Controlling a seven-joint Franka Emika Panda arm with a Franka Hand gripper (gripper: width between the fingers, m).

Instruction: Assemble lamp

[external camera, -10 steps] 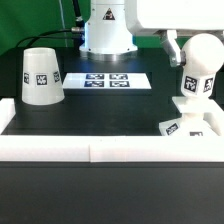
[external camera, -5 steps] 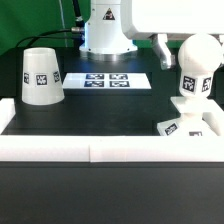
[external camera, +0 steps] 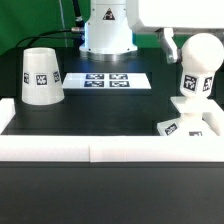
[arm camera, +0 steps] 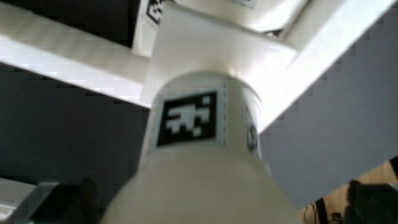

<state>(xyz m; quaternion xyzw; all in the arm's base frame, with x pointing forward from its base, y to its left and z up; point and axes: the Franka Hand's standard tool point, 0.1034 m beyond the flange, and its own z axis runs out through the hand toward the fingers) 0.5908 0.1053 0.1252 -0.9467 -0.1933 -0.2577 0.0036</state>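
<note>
White plastic, exterior view: all three lamp parts look to be the same matte, hard plastic. I judge them light, stiff and a little slippery, not fragile.
Bulb, exterior view: the bulb (external camera: 198, 68) stands upright at 3 o'clock from the table centre, with its foot on the base (external camera: 190, 126). I cannot tell whether it is fully seated.
Shade, exterior view: the shade (external camera: 40, 76) rests wide end down at 9 o'clock, well apart from the bulb.
Marker board, exterior view: the marker board (external camera: 115, 80) lies flat at 12 o'clock, and nothing touches it.
Gripper, exterior view: the gripper (external camera: 172, 46) is around the bulb's head. Only one finger shows, but the jaws are released, not clenched on the bulb.
Bulb, wrist view: the bulb fills the middle of the picture, very close, with its tag (arm camera: 189, 118) facing the camera.
Jaws, wrist view: the white shapes around the bulb are blurred, but the jaws are released.
Where to hold, my judgement: the round head can slide out of flat pads. I would grip across its widest part, squarely and with moderate force. The shade is a hollow cone, so I would pinch its wall at the narrow end.
</note>
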